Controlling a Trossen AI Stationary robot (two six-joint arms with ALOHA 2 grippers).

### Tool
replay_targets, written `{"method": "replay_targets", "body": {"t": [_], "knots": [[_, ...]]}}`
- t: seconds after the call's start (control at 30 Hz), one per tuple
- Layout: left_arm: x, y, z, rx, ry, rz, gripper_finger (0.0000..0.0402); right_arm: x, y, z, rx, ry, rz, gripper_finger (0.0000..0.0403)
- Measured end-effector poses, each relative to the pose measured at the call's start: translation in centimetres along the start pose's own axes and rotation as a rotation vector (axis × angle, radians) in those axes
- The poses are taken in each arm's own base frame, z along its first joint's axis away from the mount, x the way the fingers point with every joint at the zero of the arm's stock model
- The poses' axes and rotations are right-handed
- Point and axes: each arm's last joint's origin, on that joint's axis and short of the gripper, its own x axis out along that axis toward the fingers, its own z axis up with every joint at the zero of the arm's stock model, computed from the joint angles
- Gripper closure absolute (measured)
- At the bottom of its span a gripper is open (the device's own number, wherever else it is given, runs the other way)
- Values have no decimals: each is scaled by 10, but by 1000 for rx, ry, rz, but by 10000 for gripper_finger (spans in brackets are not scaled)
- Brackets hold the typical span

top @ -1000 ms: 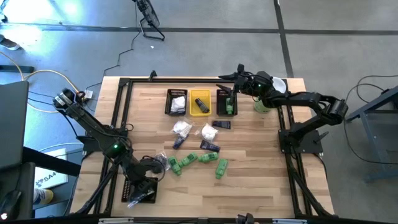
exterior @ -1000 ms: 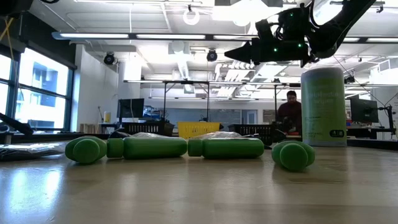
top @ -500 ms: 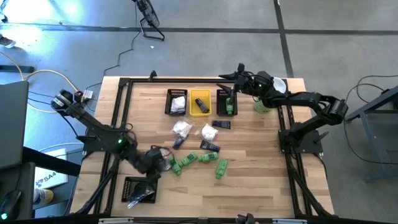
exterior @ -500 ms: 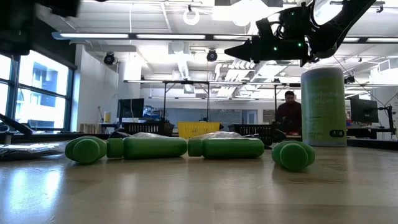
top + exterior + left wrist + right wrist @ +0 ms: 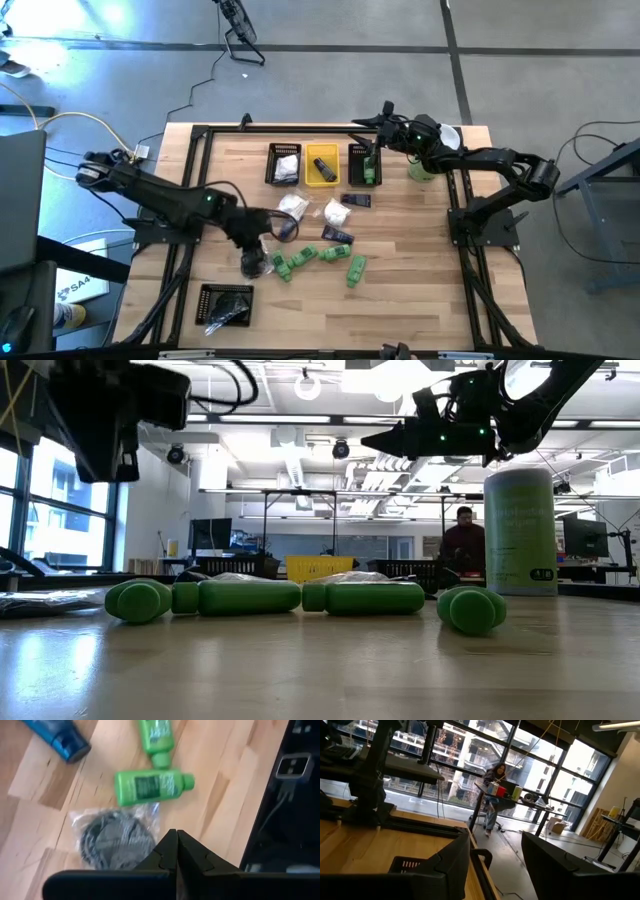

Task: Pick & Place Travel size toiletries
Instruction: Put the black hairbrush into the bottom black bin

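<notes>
Bright green bottles point(image 5: 318, 259) lie scattered across the lower middle of the wooden table point(image 5: 420, 280) in the high view, with dark blue tubes point(image 5: 337, 235) and white crinkly packets point(image 5: 292, 205) just above them. Three small bins sit in a row near the frame's upper middle: a black one point(image 5: 283, 164) with a white packet in it, a yellow one point(image 5: 322, 166) with a dark item, and another black one point(image 5: 364, 163) with a green item. The left tool point(image 5: 254, 264) hangs at the left end of the green cluster, its fingers pressed fully together with nothing between them. In the left wrist view a black round piece in a clear wrapper point(image 5: 116, 834) lies just beyond the tips, beside a green bottle point(image 5: 152, 785). The right tool point(image 5: 381, 141) hovers over the right-hand black bin, jaws partly apart and holding nothing.

The step in hand looks like the left arm's approach for a fresh pick, probably of the wrapped black piece. Next it would need to spread its fingers, come down astride the piece without nudging the neighbouring bottle, close, then carry it to a bin.
</notes>
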Motion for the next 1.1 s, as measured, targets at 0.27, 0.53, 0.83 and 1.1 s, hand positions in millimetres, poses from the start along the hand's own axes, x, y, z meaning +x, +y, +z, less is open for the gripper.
{"method": "replay_targets", "body": {"t": [0.27, 0.53, 0.83, 1.1], "knots": [[-8, 29, -4, -41, 183, 98, 396, 0, -3, -1, -38, 32, -96, 230], [-8, 36, -2, -29, 200, 131, 396, 0, -3, -5, -10, 74, -115, 230], [19, 39, 7, 48, 251, 117, 396, -1, -1, -9, 10, 116, -102, 230], [52, 40, 20, 58, 277, 29, 396, -1, -1, -10, 10, 123, -100, 230]]}}
